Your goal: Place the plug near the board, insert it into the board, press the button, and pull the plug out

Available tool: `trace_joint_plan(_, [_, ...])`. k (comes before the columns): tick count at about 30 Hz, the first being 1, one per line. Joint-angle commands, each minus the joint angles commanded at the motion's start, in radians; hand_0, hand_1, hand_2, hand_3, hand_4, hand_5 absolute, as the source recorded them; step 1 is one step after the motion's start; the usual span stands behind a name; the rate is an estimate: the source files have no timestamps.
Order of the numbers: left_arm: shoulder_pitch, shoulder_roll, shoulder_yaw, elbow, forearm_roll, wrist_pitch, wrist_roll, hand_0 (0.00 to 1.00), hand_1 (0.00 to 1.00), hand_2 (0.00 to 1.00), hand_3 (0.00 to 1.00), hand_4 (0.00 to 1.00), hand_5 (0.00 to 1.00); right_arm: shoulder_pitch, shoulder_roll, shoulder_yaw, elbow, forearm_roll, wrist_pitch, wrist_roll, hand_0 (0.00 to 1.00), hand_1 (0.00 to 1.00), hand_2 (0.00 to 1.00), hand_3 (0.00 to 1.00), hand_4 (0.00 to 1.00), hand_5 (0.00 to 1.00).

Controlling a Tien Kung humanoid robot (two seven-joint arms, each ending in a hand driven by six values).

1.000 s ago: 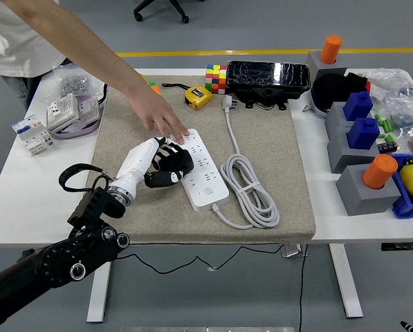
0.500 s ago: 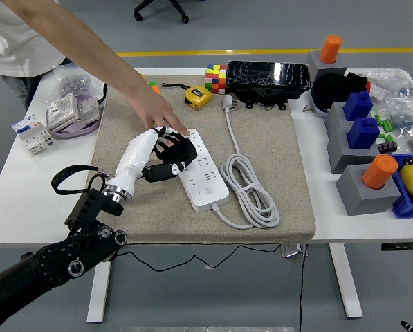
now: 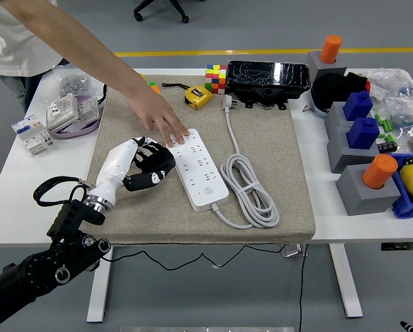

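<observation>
My left hand (image 3: 147, 166) lies on the mat (image 3: 275, 180), just left of the board (image 3: 196, 168); its fingers look loosely curled, though whether they enclose anything cannot be told. The board's long axis runs from far-left to near-right. A person's hand (image 3: 161, 119) rests fingertips on its far end. The board's own power plug (image 3: 227, 103) lies at the mat's far edge, beyond the board and to my hand's right, its coiled cable (image 3: 249, 190) beside the board.
</observation>
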Motion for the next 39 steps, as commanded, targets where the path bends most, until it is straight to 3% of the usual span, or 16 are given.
trace_joint_plan(5, [0.002,0.003,0.002,0.011,0.013,-0.010,0.019,0.303,0.274,0.345,0.564,0.578,0.002,0.001,0.000,0.000,0.002,-0.001,0.000,0.000,0.524,0.632,0.622,0.551,0.891,0.410])
trace_joint_plan(6, [0.003,0.003,0.002,0.012,0.016,-0.012,0.025,0.346,0.414,0.485,0.567,0.629,0.002,0.002,0.000,0.000,0.002,-0.001,0.000,0.000,0.524,0.632,0.622,0.551,0.891,0.410])
trace_joint_plan(11, [0.006,0.003,0.003,0.019,0.033,-0.018,0.057,0.346,0.414,0.485,0.567,0.629,0.002,0.001,0.000,0.000,0.002,-0.002,0.000,0.000,0.524,0.632,0.622,0.551,0.891,0.410])
trace_joint_plan(12, [0.006,0.004,0.003,0.019,0.034,-0.020,0.060,0.490,0.544,0.530,0.567,0.785,0.002,0.000,0.000,0.000,0.001,-0.001,0.000,0.000,0.523,0.632,0.622,0.551,0.891,0.410])
trace_joint_plan(23, [0.017,0.014,-0.013,0.004,0.071,-0.041,0.113,0.499,0.597,0.560,0.580,0.817,0.002,0.002,-0.001,0.004,0.003,-0.004,0.000,0.000,0.523,0.632,0.622,0.551,0.891,0.410])
trace_joint_plan(24, [0.019,0.015,-0.015,0.003,0.070,-0.041,0.112,0.619,0.725,0.738,0.769,0.993,0.172,0.002,-0.001,0.004,0.003,-0.004,0.000,0.000,0.522,0.633,0.622,0.552,0.891,0.410])
trace_joint_plan(34, [0.040,0.034,-0.061,-0.051,0.058,-0.064,0.132,0.623,0.744,0.767,0.796,0.998,0.182,0.004,-0.003,0.004,0.004,-0.006,0.000,-0.001,0.523,0.632,0.622,0.551,0.891,0.410])
trace_joint_plan(35, [0.041,0.037,-0.064,-0.058,0.051,-0.066,0.131,0.623,0.744,0.767,0.796,0.998,0.182,0.005,-0.003,0.005,0.004,-0.007,0.000,-0.001,0.523,0.632,0.622,0.551,0.891,0.410])
trace_joint_plan(36, [0.042,0.040,-0.067,-0.067,0.038,-0.067,0.125,0.621,0.745,0.769,0.802,0.998,0.260,0.006,-0.004,0.006,0.005,-0.007,0.000,-0.001,0.522,0.633,0.622,0.552,0.891,0.409])
trace_joint_plan(39, [0.041,0.050,-0.073,-0.084,-0.054,-0.058,0.045,0.621,0.745,0.769,0.802,0.998,0.260,0.008,-0.004,0.009,0.004,-0.008,0.001,-0.002,0.522,0.633,0.622,0.552,0.891,0.409])
